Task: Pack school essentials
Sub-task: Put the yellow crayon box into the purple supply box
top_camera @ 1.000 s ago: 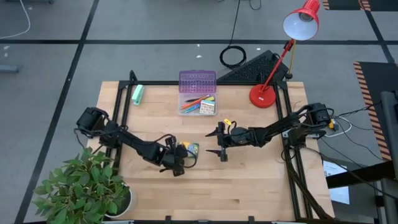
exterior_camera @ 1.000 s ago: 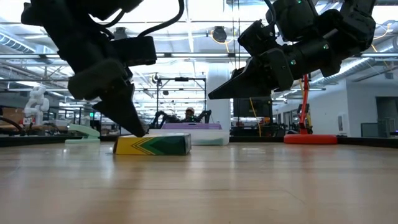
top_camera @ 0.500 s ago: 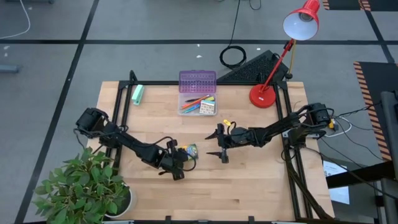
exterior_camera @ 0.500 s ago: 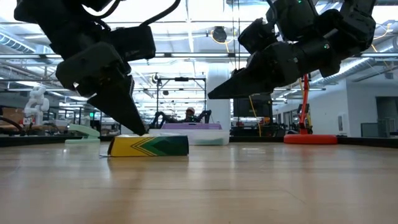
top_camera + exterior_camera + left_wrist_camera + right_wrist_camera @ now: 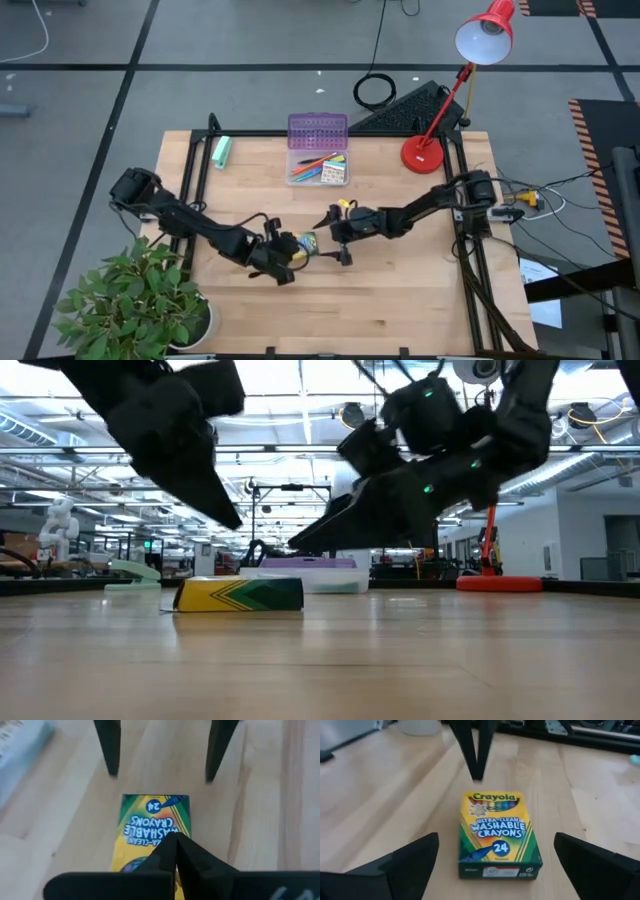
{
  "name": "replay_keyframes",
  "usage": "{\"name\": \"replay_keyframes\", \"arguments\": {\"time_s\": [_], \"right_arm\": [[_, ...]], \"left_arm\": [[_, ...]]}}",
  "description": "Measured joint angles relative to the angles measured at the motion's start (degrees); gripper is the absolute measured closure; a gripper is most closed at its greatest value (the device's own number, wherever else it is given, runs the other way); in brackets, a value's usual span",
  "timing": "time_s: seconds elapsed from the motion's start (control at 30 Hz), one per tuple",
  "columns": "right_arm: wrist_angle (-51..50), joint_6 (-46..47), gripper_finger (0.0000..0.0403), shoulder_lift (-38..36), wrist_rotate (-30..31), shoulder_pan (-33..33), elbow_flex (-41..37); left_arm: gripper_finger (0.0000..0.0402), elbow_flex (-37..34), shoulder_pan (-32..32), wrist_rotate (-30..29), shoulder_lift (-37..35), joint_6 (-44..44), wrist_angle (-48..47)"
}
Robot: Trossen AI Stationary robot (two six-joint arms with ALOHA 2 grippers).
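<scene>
The yellow-green crayon box (image 5: pixel 305 243) lies flat on its back on the wood table, print side up (image 5: pixel 497 835). My left gripper (image 5: pixel 228 515) is shut and hangs above the box's left end, clear of it; its shut tips (image 5: pixel 172 842) point down over the box. My right gripper (image 5: pixel 335 238) is open at the box's right end, a little above the table (image 5: pixel 300 545). One finger stands toward each long side of the box without touching it. The other school essentials lie in the clear box at the back.
A clear box with a purple lid (image 5: pixel 318 150) folded open behind it holds coloured pens at the far middle. A mint-green stapler (image 5: pixel 221 150) lies at the far left, and a red desk lamp (image 5: pixel 425 152) stands at the far right. A potted plant (image 5: pixel 130 300) overhangs the near left corner.
My left gripper, whose shut tips were on the crayon box's left end, nudged the box slightly toward the table's left and then rose clear of it. My right gripper has moved left and down toward the box's right end, staying open.
</scene>
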Motion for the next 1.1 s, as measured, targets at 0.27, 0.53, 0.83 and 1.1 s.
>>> {"name": "replay_keyframes", "arguments": {"time_s": [0.27,0.53,0.83,1.1], "right_arm": [[-1.3,-0.2,0.0003,4.0,-0.1,-0.6,3.3],[-0.6,0.5,0.0003,4.2,-1.3,-1.6,3.4],[-0.8,0.6,0.0003,7.9,-2.9,-1.5,5.9],[-3.9,0.2,0.0003,11.7,-3.0,-1.1,9.4]], "left_arm": [[0.0394,0.0,-3.0,-5.2,-3.0,-1.6,-5.1],[0.0398,0.0,-3.3,-7.0,-3.0,-1.7,-5.5],[0.0391,0.0,-3.3,-8.5,-3.0,-1.7,-5.0],[0.0390,0.0,-3.3,-8.4,-2.9,-1.6,-4.8]]}}
